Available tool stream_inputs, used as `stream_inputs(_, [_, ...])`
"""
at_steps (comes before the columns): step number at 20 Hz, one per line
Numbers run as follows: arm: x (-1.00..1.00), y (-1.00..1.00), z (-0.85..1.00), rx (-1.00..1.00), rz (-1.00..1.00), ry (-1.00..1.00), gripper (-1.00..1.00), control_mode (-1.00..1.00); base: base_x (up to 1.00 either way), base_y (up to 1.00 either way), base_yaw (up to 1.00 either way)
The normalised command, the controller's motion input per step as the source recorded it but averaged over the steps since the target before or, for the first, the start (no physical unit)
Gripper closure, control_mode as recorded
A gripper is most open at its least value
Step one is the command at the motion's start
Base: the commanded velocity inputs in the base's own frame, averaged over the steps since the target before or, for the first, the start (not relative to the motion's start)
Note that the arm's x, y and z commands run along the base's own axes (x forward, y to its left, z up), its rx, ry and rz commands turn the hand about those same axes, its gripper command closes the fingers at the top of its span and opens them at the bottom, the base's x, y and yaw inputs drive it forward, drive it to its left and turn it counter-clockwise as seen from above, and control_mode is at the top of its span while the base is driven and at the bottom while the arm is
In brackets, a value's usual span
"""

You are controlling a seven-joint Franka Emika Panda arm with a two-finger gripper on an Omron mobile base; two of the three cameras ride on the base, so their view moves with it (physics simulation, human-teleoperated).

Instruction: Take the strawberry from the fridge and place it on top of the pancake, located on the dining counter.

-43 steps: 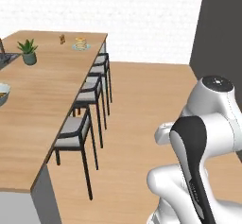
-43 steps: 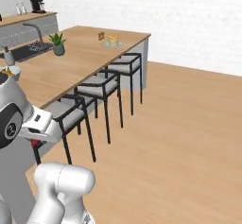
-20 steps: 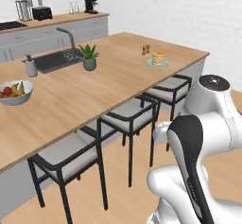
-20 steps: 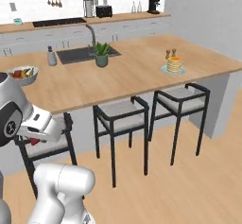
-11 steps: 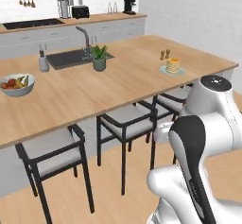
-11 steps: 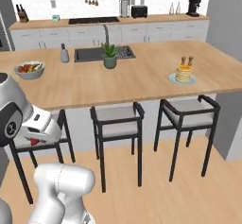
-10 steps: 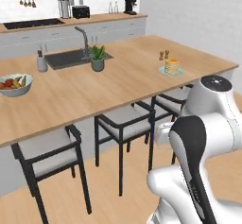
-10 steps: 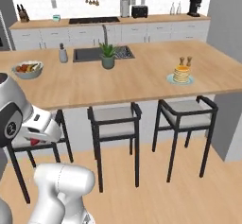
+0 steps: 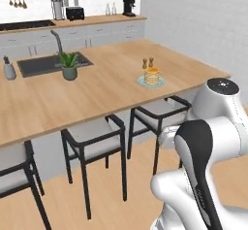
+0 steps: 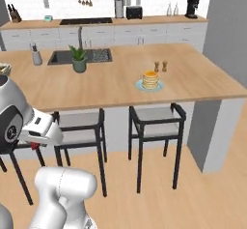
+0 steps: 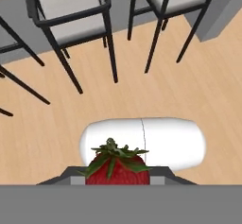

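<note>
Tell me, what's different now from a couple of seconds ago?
The whole robot drove and turned, so its cameras now face the dining counter more squarely, with the pancake nearer. Nothing on the counter itself moved. The claw stays shut on the strawberry, held low above the floor by the stools.

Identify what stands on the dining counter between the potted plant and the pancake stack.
Nothing: in the right base view, bare wood separates the potted plant from the pancake stack on the dining counter.
</note>
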Motion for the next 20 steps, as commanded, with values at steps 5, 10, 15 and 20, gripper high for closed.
stream_inputs(5, [0.00, 0.00, 0.00, 0.00, 0.00, 0.00, 1.00, 1.00, 0.64, -1.00, 0.13])
stream_inputs(10, [0.00, 0.00, 0.00, 0.00, 0.00, 0.00, 1.00, 1.00, 0.68, -1.00, 0.21])
stream_inputs(15, [0.00, 0.00, 0.00, 0.00, 0.00, 0.00, 1.00, 1.00, 0.58, -1.00, 0.41])
stream_inputs(20, [0.00, 0.00, 0.00, 0.00, 0.00, 0.00, 1.00, 1.00, 0.08, -0.80, 0.11])
